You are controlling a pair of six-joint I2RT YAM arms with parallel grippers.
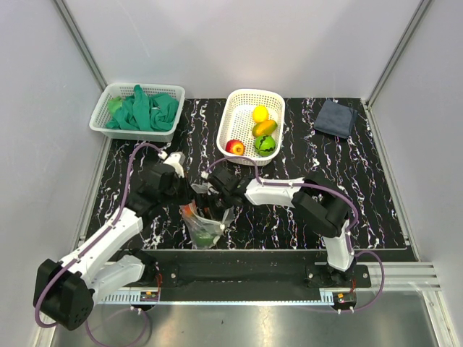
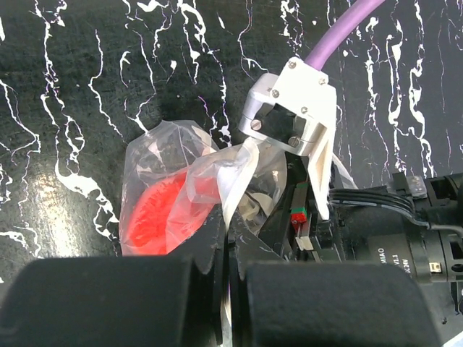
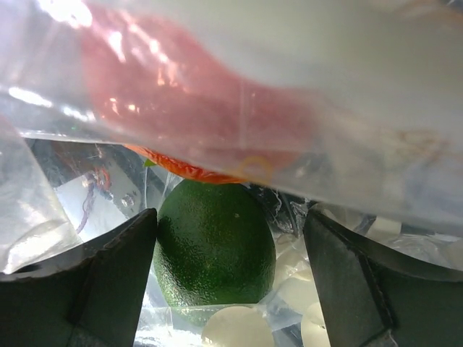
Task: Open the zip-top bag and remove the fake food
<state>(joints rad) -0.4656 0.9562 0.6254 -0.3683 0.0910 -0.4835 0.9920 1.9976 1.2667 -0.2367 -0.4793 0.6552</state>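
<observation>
The zip-top bag (image 1: 205, 228) lies crumpled near the table's front edge, with a green fruit (image 1: 205, 238) and an orange-red piece (image 1: 189, 211) inside. My left gripper (image 2: 230, 242) is shut on the bag's whitish strip (image 2: 235, 184), and the orange-red piece (image 2: 155, 217) shows through the film. My right gripper (image 3: 230, 246) is open inside the bag's mouth around the green fruit (image 3: 213, 242). Its left finger (image 3: 108, 275) touches the fruit; its right finger (image 3: 354, 282) stands apart. Clear film (image 3: 304, 94) covers the upper part of the right wrist view.
A white lattice basket (image 1: 226, 124) at the back centre holds a lemon (image 1: 260, 113), a mango (image 1: 265, 129), a red apple (image 1: 235, 147) and a green fruit (image 1: 265, 144). Another basket (image 1: 100, 117) at the back left holds a green cloth (image 1: 145, 110). A dark blue cloth (image 1: 335, 117) lies at the back right.
</observation>
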